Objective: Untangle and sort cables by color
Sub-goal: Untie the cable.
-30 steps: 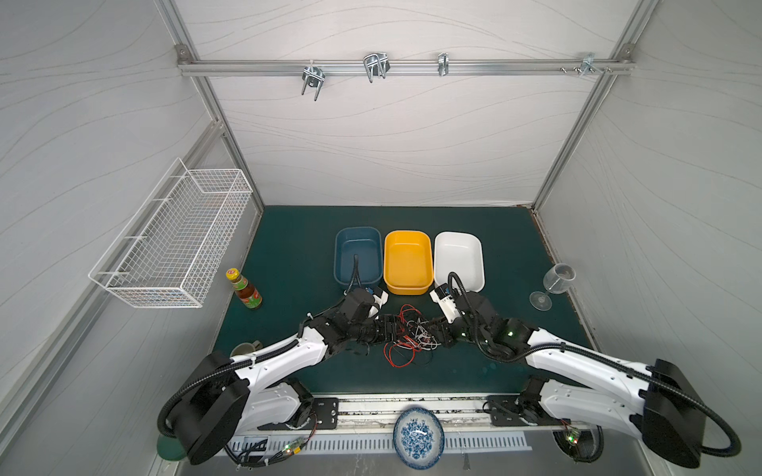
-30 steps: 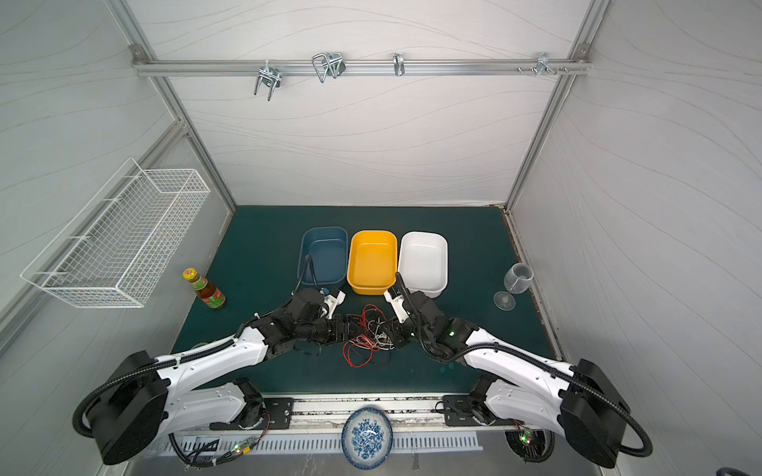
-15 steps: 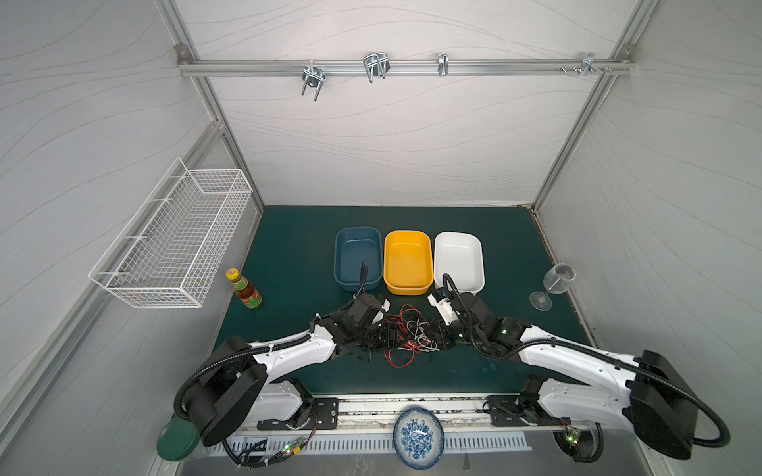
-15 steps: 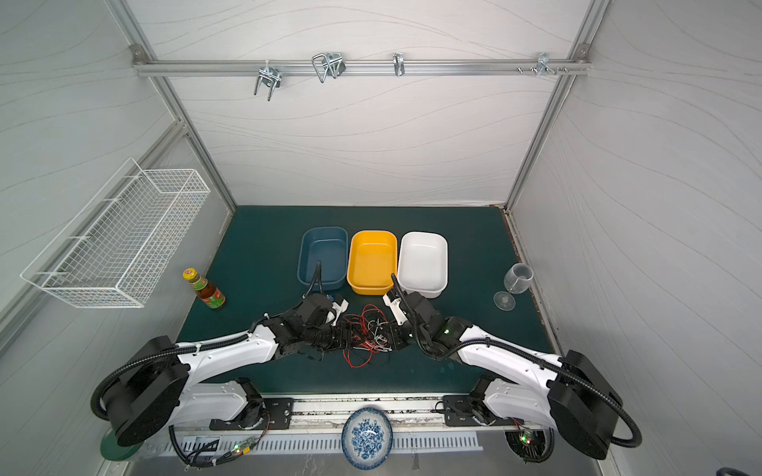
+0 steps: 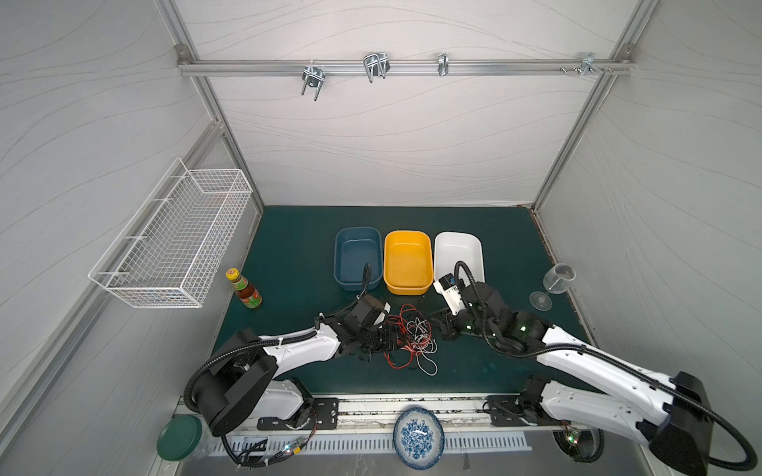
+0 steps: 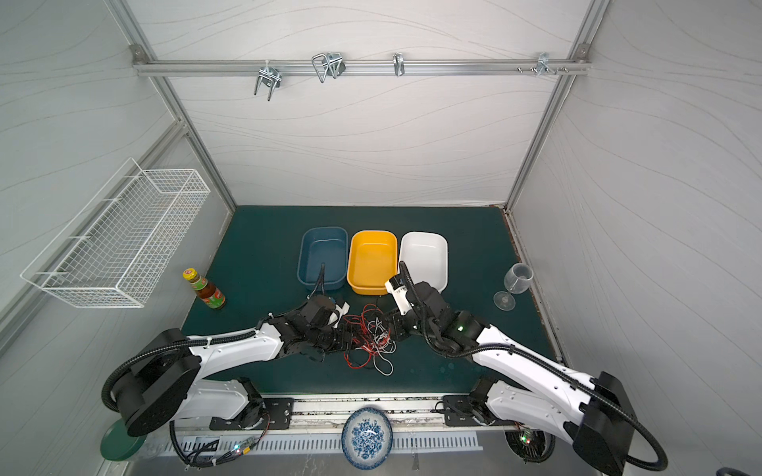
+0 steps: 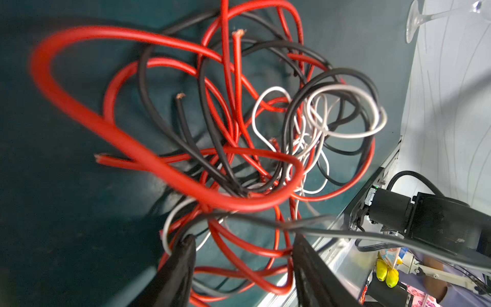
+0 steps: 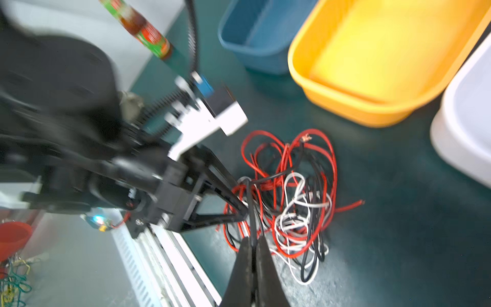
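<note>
Lab test booth: aluminium rail [image 5: 396, 68], white panel walls [image 5: 391, 144].

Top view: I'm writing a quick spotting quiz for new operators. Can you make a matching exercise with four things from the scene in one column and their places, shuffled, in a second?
Things:
1. bottle
2. glass
3. yellow tub
4. cables

Places:
A. between the left end effector and the right end effector
B. between the blue tub and the white tub
C. near the edge of the mat on the right arm's side
D. near the mat's edge on the left arm's side

Pairs: 1-D, 2-C, 3-B, 4-A.
</note>
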Available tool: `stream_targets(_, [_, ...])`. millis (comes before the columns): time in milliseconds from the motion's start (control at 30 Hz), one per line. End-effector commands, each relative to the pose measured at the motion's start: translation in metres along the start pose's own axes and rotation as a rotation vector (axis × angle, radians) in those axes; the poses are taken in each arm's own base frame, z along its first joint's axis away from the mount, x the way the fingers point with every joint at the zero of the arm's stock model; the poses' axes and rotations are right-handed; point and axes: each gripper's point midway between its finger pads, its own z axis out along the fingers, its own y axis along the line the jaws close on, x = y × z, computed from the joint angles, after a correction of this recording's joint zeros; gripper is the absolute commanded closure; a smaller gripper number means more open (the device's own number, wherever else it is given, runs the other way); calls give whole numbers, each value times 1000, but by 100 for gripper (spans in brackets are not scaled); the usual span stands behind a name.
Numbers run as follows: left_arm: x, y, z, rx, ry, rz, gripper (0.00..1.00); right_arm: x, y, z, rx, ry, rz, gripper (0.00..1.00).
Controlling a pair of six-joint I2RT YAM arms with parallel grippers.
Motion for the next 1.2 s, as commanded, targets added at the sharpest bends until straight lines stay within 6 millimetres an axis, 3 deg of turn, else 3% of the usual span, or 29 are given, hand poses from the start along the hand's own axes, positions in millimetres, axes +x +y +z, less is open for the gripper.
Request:
stream_targets(0, [-10,-2,2,-20,-27,17,41,-17,-1,-24,51,-35,-47,100])
stream_targets(267, [-16,-6,0,-32,-38,29,41,-76,9,-82,138,-179,-109,100])
stream_targets(733, [-25,-19,-10,-30,-59,57,39,-161,-2,-192,330,-458,-89,100])
stream_targets(1000, [-26,-22,-8,-22,-50,49,38,-199,-9,-242,449,-580,-62,100])
stream_targets(1167, [-34,-36,-25,-13,-85,74,36,-211,-24,-275,612,-650,-62,100])
